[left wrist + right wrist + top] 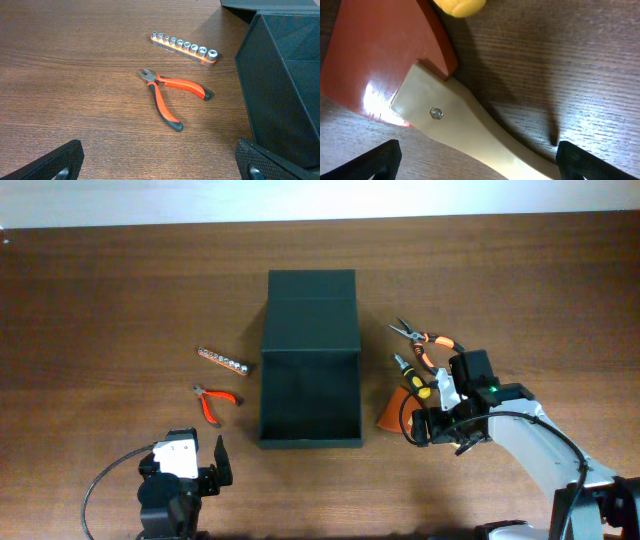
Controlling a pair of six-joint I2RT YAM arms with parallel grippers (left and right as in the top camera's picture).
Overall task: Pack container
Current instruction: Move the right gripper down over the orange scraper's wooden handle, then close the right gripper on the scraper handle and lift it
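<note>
Container (310, 395) sits open, centre of the surface (100, 300): stiff, probably light, so take it by a wall rim. Right gripper (437, 430) jaws gape over a tan tool handle (465, 125), gripping nothing; left gripper (190, 463) wide, empty.

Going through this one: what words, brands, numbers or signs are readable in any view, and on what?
None can be read in any view.
The socket rail: any size marks on the sockets are too small to read.
The container: plain dark surfaces, no label visible.
The pliers: no marking visible on the orange grips.
The orange-bladed tool: only a bolt, no print.
</note>
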